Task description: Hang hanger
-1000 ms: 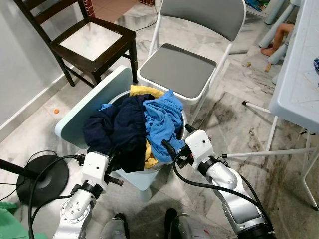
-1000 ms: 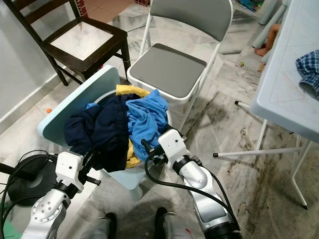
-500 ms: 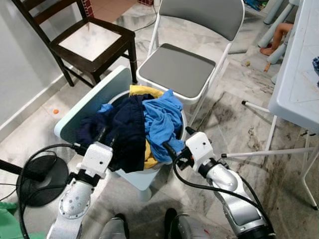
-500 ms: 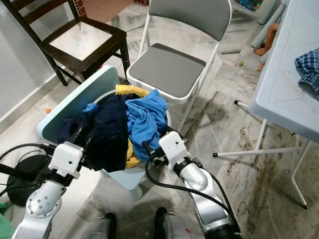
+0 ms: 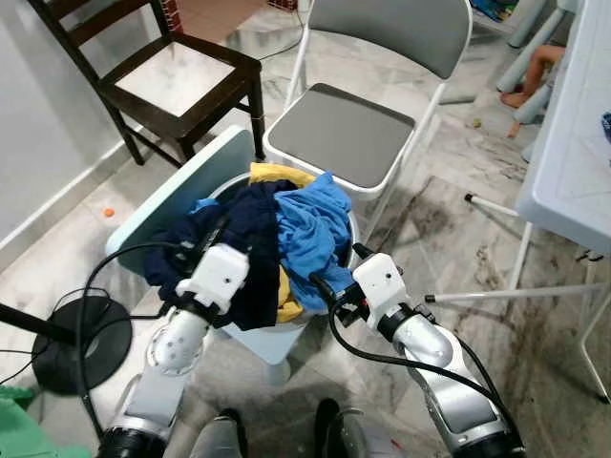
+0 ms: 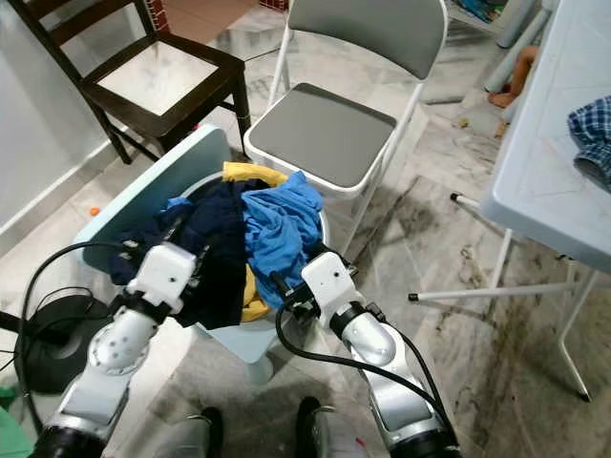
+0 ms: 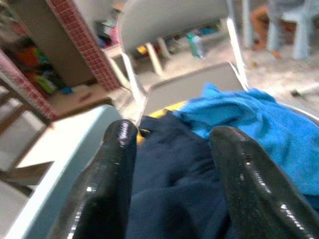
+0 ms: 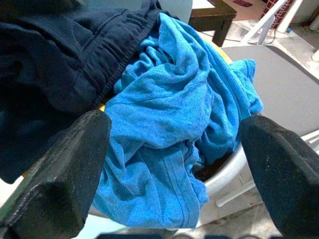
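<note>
So there's a white laundry basket (image 5: 355,232) on the marble floor, stuffed with a dark navy garment (image 5: 239,250), a bright blue shirt (image 5: 312,234) and something yellow (image 5: 279,176). The left gripper (image 5: 212,232) is just over the navy fabric, the right gripper (image 5: 336,277) sits at the basket's near edge by the blue shirt. Behind it, a grey folding chair (image 5: 348,133) and a dark wooden chair (image 5: 181,81).

A heap of dark navy cloth (image 5: 239,243) and bright blue cloth (image 5: 310,234) overfills the round white basket (image 5: 351,227), leaving gaps inside the rim. The pale blue board (image 5: 172,196) walls its left; the grey folding chair (image 5: 344,134) blocks behind. Bare marble floor (image 5: 449,229) lies open rightward.
</note>
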Available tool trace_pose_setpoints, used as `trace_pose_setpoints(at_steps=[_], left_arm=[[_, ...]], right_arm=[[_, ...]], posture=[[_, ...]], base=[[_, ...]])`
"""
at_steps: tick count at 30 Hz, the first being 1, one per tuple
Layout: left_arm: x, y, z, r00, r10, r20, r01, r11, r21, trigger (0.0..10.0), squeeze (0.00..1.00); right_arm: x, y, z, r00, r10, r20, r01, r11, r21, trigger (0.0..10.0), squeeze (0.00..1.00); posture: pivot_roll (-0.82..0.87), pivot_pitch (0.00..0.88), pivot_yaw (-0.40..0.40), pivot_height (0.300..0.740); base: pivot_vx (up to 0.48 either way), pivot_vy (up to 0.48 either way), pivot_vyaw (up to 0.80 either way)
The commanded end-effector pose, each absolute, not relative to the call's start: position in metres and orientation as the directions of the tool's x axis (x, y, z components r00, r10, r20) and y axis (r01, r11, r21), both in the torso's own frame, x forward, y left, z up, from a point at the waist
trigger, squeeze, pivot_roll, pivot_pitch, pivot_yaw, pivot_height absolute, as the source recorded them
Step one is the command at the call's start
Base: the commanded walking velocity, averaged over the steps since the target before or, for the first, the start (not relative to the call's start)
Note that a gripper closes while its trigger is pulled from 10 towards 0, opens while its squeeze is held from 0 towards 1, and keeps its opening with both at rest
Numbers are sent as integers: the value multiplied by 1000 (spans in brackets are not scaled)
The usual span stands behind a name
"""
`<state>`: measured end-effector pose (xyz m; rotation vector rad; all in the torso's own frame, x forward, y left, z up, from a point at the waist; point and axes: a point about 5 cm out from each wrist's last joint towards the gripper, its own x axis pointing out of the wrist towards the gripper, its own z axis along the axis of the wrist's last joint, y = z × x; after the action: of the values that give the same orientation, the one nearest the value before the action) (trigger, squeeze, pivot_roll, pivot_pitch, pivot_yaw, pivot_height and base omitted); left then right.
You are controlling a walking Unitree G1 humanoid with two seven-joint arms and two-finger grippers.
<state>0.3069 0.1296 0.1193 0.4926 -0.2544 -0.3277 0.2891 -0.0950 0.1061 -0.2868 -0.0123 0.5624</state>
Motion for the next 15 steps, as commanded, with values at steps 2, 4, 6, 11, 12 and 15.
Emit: trace_pose_setpoints(at_steps=[2,4,6,11,12,15], left_arm=[[309,121,105,906,-418,67,324,786,527,10000,1000],[314,116,102,893,-449,13,373,757,536,10000,1000],[315,117,101,897,-441,7,371,764,529,10000,1000],[308,120,92,896,-440,-56,404,756,516,10000,1000],[308,121,91,898,-435,-66,405,759,510,10000,1000],[303,124,91,910,-404,-96,399,785,475,10000,1000]], right_arm=[[284,-95,102,842,532,-86,-534,803,-263,10000,0],[283,-98,101,849,520,-90,-524,808,-269,10000,0],[282,-100,101,852,515,-90,-519,811,-270,10000,0],[280,-103,100,858,505,-93,-510,817,-268,10000,0],[280,-102,100,858,505,-94,-510,818,-267,10000,0],[280,-101,100,857,506,-95,-512,817,-265,10000,0]], posture=[[149,312,-53,740],[132,310,-45,740],[129,309,-41,740],[128,309,-34,740],[129,309,-34,740],[142,312,-35,740]], base=[[0,0,0],[0,0,0],[0,0,0],[0,0,0],[0,0,0],[0,0,0]])
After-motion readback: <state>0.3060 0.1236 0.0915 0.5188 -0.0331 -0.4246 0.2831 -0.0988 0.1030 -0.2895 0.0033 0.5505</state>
